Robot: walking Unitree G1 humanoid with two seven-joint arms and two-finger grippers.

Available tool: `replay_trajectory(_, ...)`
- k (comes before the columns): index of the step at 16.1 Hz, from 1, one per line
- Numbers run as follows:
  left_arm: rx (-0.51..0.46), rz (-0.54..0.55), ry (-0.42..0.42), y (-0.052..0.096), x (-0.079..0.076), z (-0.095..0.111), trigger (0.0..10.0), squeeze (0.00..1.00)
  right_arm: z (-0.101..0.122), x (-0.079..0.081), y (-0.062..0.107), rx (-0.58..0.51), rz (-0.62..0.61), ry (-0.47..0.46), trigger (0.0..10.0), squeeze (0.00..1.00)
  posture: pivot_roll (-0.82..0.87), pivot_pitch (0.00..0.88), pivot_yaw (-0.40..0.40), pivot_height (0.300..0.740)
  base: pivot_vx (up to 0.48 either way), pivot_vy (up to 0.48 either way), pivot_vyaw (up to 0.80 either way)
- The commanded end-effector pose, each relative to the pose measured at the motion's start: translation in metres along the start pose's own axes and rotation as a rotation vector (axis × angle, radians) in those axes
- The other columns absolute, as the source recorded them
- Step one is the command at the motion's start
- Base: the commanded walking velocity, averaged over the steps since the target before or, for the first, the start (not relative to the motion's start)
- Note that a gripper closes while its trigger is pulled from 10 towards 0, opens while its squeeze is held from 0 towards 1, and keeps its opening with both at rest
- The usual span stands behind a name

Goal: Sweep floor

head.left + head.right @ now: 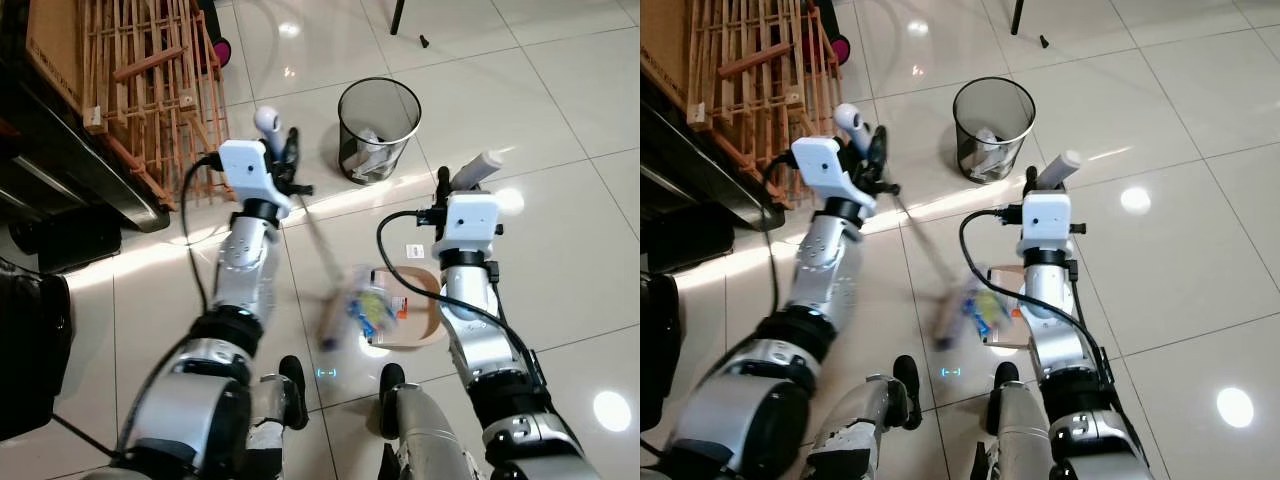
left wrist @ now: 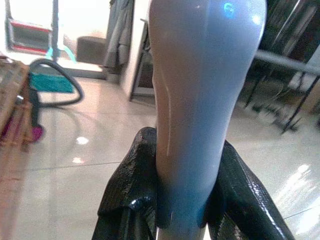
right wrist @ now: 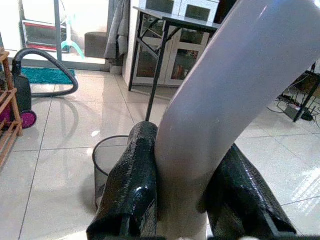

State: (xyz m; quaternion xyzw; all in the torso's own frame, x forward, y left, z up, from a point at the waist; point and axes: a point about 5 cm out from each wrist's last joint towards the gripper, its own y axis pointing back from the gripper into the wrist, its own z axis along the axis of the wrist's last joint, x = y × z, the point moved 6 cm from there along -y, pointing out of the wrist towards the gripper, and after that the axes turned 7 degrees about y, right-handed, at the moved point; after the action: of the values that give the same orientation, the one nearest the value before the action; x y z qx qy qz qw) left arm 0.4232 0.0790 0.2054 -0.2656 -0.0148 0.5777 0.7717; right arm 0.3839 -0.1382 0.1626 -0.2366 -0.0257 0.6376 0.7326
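Note:
My left gripper (image 1: 284, 160) is shut on the pale rounded top of a broom handle (image 2: 200, 75), its black fingers (image 2: 131, 185) pressed to both sides. The thin stick slants down to the blurred broom head (image 1: 333, 325) on the tiles. Beside the head lies blue and yellow litter (image 1: 366, 305), at the mouth of a beige dustpan (image 1: 424, 318). The dustpan's upright white handle (image 3: 225, 90) is held by my right gripper (image 1: 452, 188), which is shut on it, above the pan.
A black mesh waste bin (image 1: 379, 128) holding crumpled paper stands just beyond both grippers. A wooden slatted rack (image 1: 140, 80) and dark furniture (image 1: 60, 190) line the left side. A vacuum cleaner (image 3: 25, 85) and a black-legged table (image 3: 165, 50) stand farther off. Pale tiles spread to the right.

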Motion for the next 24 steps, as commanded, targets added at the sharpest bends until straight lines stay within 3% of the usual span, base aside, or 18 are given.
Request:
replay_trajectory(1,-0.026,-0.014,0.037,-0.003,-0.004,0.007,10.0,0.00,-0.019,0.014,0.014,0.098,0.033,-0.056,10.0,0.00,0.08,0.371,0.085,0.740,0.000,0.000,0.00)
replay_trajectory(3,-0.042,-0.010,0.070,-0.008,-0.005,0.012,10.0,0.00,-0.019,0.011,0.012,0.117,0.000,-0.098,10.0,0.00,0.08,0.393,0.095,0.740,0.000,0.000,0.00)
replay_trajectory(6,-0.052,-0.061,0.097,-0.010,-0.014,0.016,10.0,0.00,-0.014,0.011,0.018,0.121,-0.011,-0.143,10.0,0.00,0.06,0.340,0.099,0.740,0.000,0.000,0.00)
replay_trajectory(8,-0.054,-0.088,0.111,-0.012,-0.017,0.019,10.0,0.00,-0.012,0.006,0.017,0.130,-0.031,-0.180,10.0,0.00,0.06,0.355,0.102,0.740,0.000,0.000,0.00)
replay_trajectory(15,-0.050,-0.177,0.157,-0.018,-0.024,0.033,10.0,0.00,-0.018,-0.010,0.011,0.165,-0.058,-0.202,10.0,0.00,0.07,0.343,0.084,0.740,0.000,0.000,0.00)
replay_trajectory(19,-0.084,-0.305,0.081,-0.022,-0.030,0.063,10.0,0.00,-0.026,-0.015,0.014,0.187,-0.048,-0.170,10.0,0.00,0.09,0.328,0.070,0.740,0.000,0.000,0.00)
replay_trajectory(22,-0.028,-0.474,-0.010,-0.018,-0.041,0.077,10.0,0.00,-0.031,-0.018,0.013,0.198,-0.049,-0.164,10.0,0.00,0.10,0.350,0.065,0.740,0.000,0.000,0.00)
replay_trajectory(24,-0.009,-0.555,-0.060,-0.014,-0.039,0.090,10.0,0.00,-0.035,-0.021,0.014,0.209,-0.055,-0.154,10.0,0.00,0.10,0.328,0.061,0.740,0.000,0.000,0.00)
